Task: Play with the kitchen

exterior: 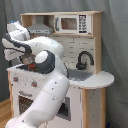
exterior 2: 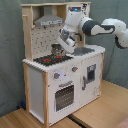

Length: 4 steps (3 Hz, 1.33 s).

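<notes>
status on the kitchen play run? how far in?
Done: the arm has reached the kitchen; oven door looks closed. In hand: end effector sits at a small metal pot on the stovetop; grasp unclear. Left: sink and knobs show no contact.
</notes>
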Motion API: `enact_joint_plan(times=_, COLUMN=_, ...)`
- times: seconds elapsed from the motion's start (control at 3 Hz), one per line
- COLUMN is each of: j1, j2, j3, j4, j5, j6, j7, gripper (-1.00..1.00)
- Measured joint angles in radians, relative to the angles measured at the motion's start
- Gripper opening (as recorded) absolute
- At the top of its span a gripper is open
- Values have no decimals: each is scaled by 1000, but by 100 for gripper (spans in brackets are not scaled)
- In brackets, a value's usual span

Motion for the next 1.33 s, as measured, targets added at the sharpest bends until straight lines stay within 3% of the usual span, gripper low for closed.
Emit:
enact_joint_plan(times=0.33, j1=50, j2=11, j3=-58, j4=56, j5=0, j6=9, j7=-48, gripper=-100)
enact_joint_plan(times=0.67, j1=71, j2=36, j3=-74, j4=111, j5=0, j6=9, j7=-124, gripper=-100)
enact_joint_plan(times=1.33, j1=182, j2=97, j3=-143, j4=229, j5=0, j6=11, j7=-225, gripper=-100)
